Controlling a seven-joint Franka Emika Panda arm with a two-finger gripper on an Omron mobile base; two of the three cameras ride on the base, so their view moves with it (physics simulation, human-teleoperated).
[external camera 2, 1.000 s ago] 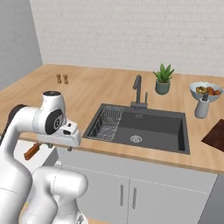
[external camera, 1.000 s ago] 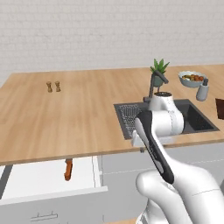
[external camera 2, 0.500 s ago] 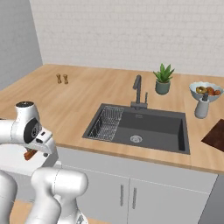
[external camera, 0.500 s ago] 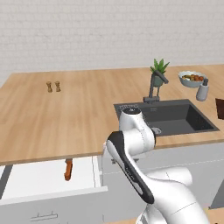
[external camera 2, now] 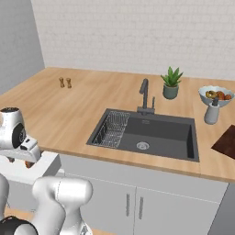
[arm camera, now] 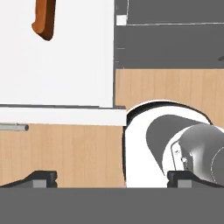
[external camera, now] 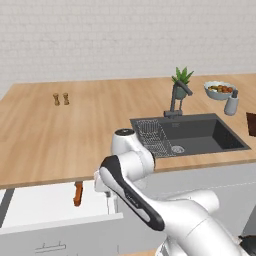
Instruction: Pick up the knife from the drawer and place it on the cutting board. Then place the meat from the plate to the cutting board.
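We see the drawer (external camera: 45,207) pulled open below the wooden counter (external camera: 65,135), at the near left of the scene, its white floor bare but for the knife (external camera: 78,193) — only the orange-brown handle shows, lying near the right end with the blade end tucked back under the counter's edge. The gripper (arm camera: 111,178) hangs above the right end of the open drawer, its two dark fingertips (arm camera: 39,178) spread wide with nothing between them. In the hand view the handle sits at the top left, well apart from the fingertips. Farther right, the dark sink (external camera 2: 151,135) is set into the counter with a wire rack in its left half and a tap (external camera 2: 145,96) behind it. At the far right lies a corner of the reddish-brown cutting board (external camera 2: 226,142) — near it stand a white fruit bowl (external camera 2: 215,95) and a potted plant (external camera 2: 171,83). Two small shakers (external camera: 60,99) stand at the far left.
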